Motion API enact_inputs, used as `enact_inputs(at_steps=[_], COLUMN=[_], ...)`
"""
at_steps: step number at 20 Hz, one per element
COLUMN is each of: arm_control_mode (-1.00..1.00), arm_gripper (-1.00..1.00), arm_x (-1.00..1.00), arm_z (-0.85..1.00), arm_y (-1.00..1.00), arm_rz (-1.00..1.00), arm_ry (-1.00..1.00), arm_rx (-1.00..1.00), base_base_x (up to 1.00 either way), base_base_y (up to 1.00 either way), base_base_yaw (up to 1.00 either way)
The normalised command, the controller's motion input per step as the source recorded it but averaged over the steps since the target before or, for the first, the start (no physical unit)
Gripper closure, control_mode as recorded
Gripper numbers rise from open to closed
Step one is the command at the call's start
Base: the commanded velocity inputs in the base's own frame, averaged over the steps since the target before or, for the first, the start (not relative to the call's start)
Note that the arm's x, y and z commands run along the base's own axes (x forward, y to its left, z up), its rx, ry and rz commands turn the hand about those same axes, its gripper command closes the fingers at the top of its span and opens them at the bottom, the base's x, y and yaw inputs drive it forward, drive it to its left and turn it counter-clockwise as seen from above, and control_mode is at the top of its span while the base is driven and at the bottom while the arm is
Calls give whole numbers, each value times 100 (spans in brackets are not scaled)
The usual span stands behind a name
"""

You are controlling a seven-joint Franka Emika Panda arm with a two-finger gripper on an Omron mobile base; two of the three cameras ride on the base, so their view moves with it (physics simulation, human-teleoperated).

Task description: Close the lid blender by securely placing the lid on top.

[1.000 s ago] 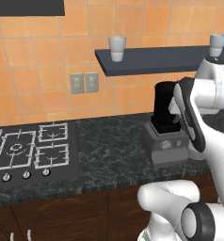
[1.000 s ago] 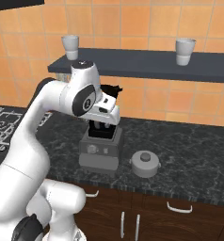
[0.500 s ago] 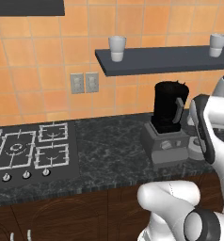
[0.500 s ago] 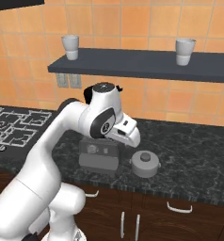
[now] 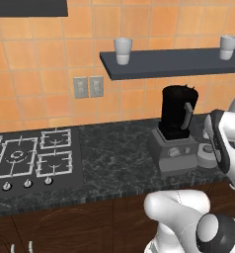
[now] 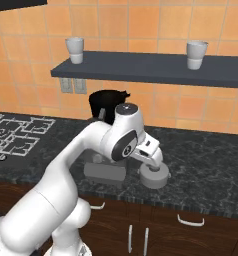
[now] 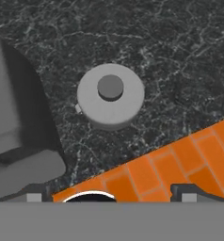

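Left base view: the blender [image 5: 176,129] stands on the dark table [image 5: 114,158], jar mouth open, one jar on one boxy base. The lid [image 5: 207,154] lies just beside that base on its right, half hidden behind the white arm, which bends low there, I'd judge to reach it. Two white cups [image 5: 122,51] sit on the shelf [image 5: 174,60], one at each end.

Right base view: the arm curls over so the tool [image 6: 152,161] hangs right above the lid [image 6: 156,176] on the table [image 6: 206,175]. The jar [image 6: 107,105] peeks out behind the arm. Same two cups, one shelf.

Hand view: looking straight down, one round grey lid [image 7: 111,96] with a centre knob, lying flat on the table [image 7: 170,52], the blender base [image 7: 20,146] at the left. Two finger tips [image 7: 183,192] stand wide apart at the bottom, nothing between them, lined up for a grab from above.
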Motion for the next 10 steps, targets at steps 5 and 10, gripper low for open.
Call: enact_inputs(at_steps=[5, 10], arm_control_mode=[-100, -100], arm_gripper=[-100, -100], arm_x=[29, 31], arm_z=[-29, -25], arm_y=[-7, -10], arm_rz=[6, 9], arm_ry=[0, 0], arm_rx=[0, 0], base_base_x=[0, 0], base_base_y=[0, 0], base_base_yaw=[0, 0])
